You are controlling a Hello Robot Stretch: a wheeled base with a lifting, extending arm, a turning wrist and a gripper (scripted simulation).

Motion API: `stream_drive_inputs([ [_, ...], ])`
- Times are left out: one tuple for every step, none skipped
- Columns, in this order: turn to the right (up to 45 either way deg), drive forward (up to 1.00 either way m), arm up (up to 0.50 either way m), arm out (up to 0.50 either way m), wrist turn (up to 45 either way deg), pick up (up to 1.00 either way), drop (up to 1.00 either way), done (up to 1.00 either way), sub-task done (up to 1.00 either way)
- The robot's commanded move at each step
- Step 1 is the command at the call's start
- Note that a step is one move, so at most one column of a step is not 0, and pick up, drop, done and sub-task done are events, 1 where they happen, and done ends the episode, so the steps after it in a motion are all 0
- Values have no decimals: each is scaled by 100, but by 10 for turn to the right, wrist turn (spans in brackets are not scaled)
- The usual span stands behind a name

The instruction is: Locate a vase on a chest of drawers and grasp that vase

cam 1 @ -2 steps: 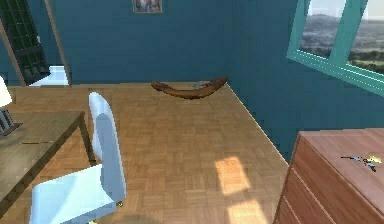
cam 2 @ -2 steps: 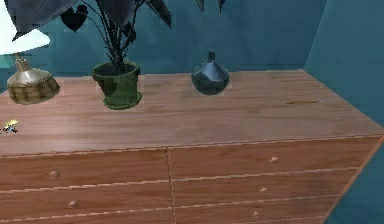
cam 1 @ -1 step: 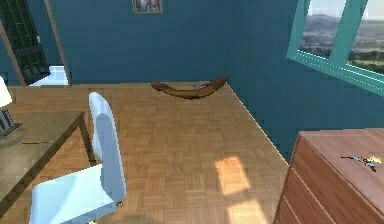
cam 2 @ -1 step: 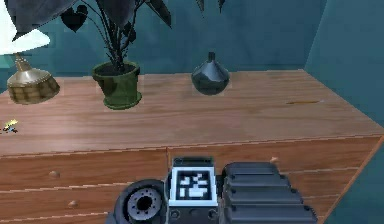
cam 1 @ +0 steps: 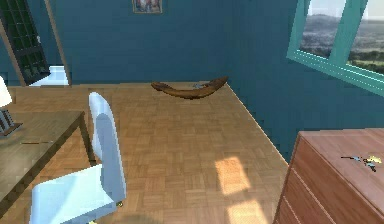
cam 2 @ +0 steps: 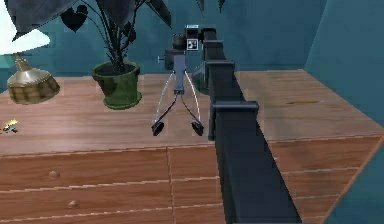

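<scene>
Vase (cam 2: 202, 78), seemingly a dark teal shape mostly hidden by the arm (cam 2: 235, 140), stands far back on the chest of drawers (cam 2: 90, 165), just beside the fingers (cam 2: 164, 105). Two thin fingers slant down toward the wooden worktop (cam 2: 300, 110); they are spread wide and hold nothing. Left of them stand a leafy plant in a green pot (cam 2: 118, 85) and a brass-based lamp (cam 2: 30, 80).

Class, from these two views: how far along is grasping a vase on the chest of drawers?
Done: the robot stands at the brown wooden chest of drawers, its dark square arm reaching across the top. In hand: the gripper shows near a leafy plant in a green pot. Left: a grasp; it holds nothing.
</scene>
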Motion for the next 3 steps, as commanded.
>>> stream_drive_inputs([
  [0, 0, 0, 0, 450, 0, 0, 0, 0],
  [0, 0, 0, 0, 450, 0, 0, 0, 0],
  [0, 0, 0, 0, 450, 0, 0, 0, 0],
])
